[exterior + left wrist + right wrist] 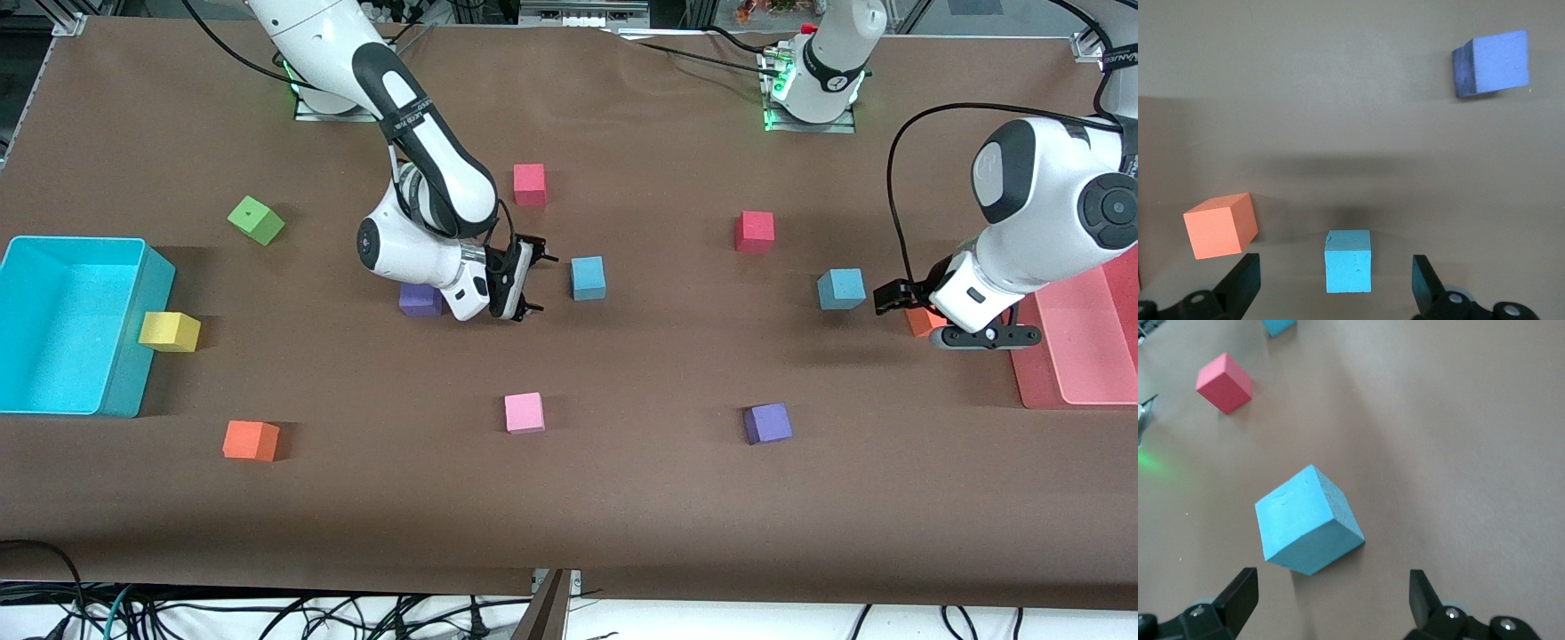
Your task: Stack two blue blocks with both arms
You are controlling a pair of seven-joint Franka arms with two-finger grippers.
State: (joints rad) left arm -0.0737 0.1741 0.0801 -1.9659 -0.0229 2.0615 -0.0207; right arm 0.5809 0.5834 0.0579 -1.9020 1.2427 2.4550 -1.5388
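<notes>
Approaching is the step in hand for both arms, each lining up on its own blue block. The right gripper (532,283), fingers spread wide and empty, hangs low at the centre of the front view just beside the first blue block (588,277); in the right wrist view that block (1309,521) sits between and ahead of the open fingers (1238,597), turned at an angle to them. The left gripper (892,298), also wide and empty, hovers at centre right of the front view next to the second blue block (841,289), which in the left wrist view (1348,261) lies squarely between the fingertips.

To do this well, I judge the right wrist should rotate until its pads face two flat sides of the cube (a corner grip on foam would likely slip), then descend straight. The left arm looks aligned and mainly needs a clean drop.

For room, an orange block (1221,225) sits close by the left gripper and a purple block (421,300) lies under the right arm's wrist. Open brown table (676,373) between the two blue blocks, at the middle of the front view, seems the freest spot for stacking. The pink tray (1080,356) bounds the right edge.
</notes>
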